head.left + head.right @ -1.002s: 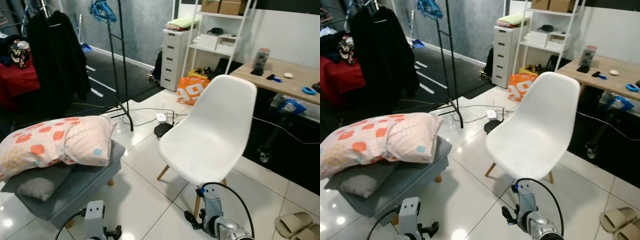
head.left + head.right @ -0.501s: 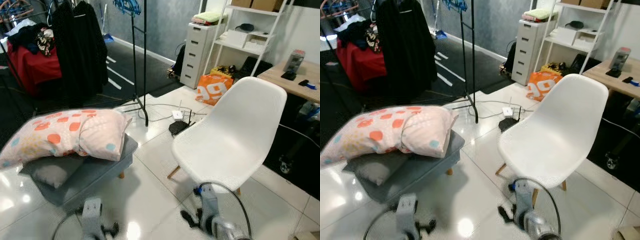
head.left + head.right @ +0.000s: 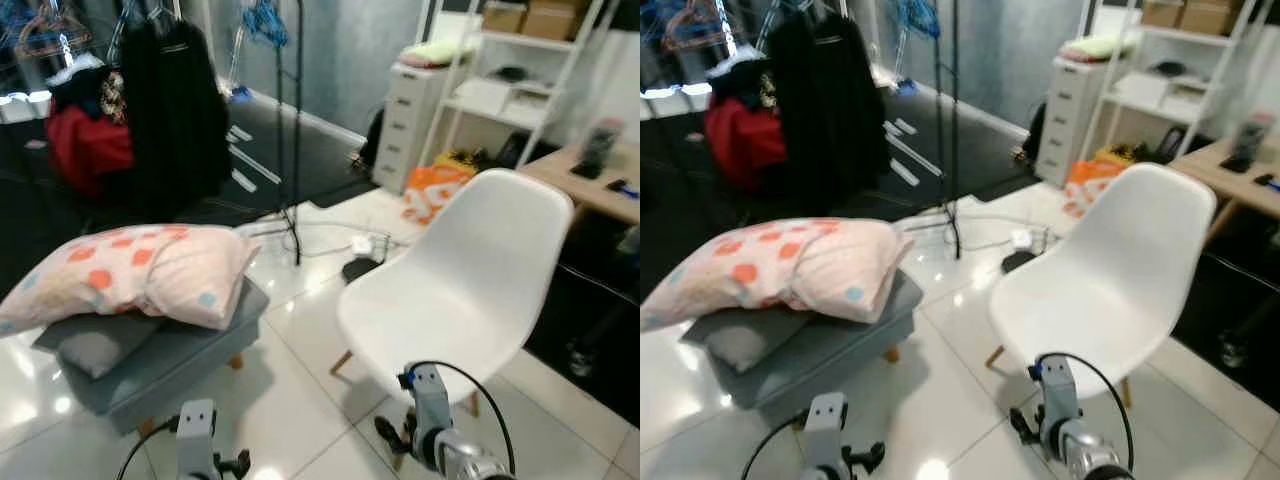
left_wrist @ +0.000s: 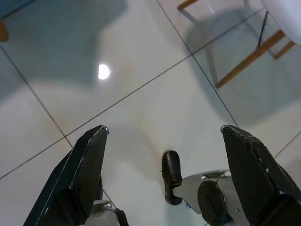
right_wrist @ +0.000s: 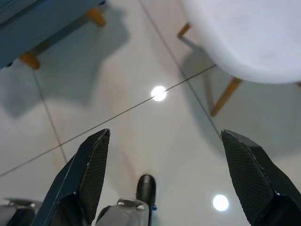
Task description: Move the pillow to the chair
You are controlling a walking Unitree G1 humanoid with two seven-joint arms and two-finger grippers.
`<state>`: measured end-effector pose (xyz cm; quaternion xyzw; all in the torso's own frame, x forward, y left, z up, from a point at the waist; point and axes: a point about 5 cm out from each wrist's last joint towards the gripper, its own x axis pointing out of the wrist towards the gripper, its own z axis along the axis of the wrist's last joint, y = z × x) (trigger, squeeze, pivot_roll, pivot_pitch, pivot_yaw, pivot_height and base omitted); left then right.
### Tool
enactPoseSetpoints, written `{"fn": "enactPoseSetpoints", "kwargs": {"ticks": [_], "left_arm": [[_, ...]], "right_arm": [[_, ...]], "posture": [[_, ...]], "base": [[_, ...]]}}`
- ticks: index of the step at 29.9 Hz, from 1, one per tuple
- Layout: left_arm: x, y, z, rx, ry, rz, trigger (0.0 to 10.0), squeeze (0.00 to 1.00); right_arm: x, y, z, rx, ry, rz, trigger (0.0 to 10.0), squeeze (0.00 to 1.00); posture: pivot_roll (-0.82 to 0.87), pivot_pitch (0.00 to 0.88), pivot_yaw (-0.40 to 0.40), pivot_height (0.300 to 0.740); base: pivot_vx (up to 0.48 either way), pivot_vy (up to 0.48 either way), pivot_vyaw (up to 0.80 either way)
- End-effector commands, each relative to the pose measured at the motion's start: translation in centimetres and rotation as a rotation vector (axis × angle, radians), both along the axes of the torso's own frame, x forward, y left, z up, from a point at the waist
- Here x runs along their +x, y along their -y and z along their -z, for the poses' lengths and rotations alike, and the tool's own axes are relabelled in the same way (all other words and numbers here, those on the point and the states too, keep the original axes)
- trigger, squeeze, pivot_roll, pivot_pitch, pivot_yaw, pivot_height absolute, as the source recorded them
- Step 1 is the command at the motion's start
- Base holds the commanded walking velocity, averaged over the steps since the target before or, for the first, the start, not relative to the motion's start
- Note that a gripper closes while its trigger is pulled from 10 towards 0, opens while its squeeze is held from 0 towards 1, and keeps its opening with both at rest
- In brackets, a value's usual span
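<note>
The pillow (image 3: 135,275), pink with orange and blue dots, lies at about nine o'clock, on top of a grey cushion (image 3: 95,343) on a low grey stool (image 3: 175,365) with wooden feet. The white chair (image 3: 455,290) stands at about two o'clock, near the stool but apart from it, its seat bare and its wooden legs on the glossy white tiled floor (image 3: 300,420). Both arms hang low at six o'clock. The left gripper (image 4: 164,174) is released, its two black fingers (image 4: 84,174) spread wide over the floor tiles and grasping nothing. The right gripper (image 5: 164,174) is likewise released, its fingers (image 5: 89,169) wide apart above the floor, with the chair's seat edge and the stool's feet ahead of it. Farther back, at eleven o'clock, dark clothes (image 3: 170,100) hang on a black rack (image 3: 297,130); at one o'clock stand a white drawer unit (image 3: 410,125) and a shelf (image 3: 520,80), with an orange bag (image 3: 432,190) on the floor before them. A wooden desk (image 3: 590,180) sits at two o'clock behind the chair.
</note>
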<state>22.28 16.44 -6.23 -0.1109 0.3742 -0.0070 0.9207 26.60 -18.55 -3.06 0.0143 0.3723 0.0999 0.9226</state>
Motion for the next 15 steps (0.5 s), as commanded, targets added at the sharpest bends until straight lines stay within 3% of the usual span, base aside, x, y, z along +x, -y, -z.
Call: {"fn": "enactPoseSetpoints", "kwargs": {"ticks": [1, 8, 15], "left_arm": [[-0.19, -0.32, 0.10, 0.008, -0.007, -0.011, 10.0, 0.00], [-0.14, -0.34, 0.06, 0.004, -0.003, -0.015, 10.0, 0.00], [-0.08, -0.40, 0.01, 0.019, 0.001, 0.012, 10.0, 0.00]], "right_arm": [[-0.16, -0.50, 0.20, 0.019, -0.005, 0.006, 10.0, 0.00], [-0.11, -0.51, 0.17, 0.019, -0.003, 0.011, 10.0, 0.00], [-0.05, -0.65, 0.10, 0.022, 0.005, -0.008, 10.0, 0.00]], "posture": [[-0.14, 0.000, -0.083, 0.740], [-0.14, 0.000, -0.081, 0.740], [-0.14, 0.000, -0.080, 0.740]], "base": [[0.000, 0.000, 0.00], [0.000, 0.000, 0.00], [0.313, 0.000, 0.00]]}}
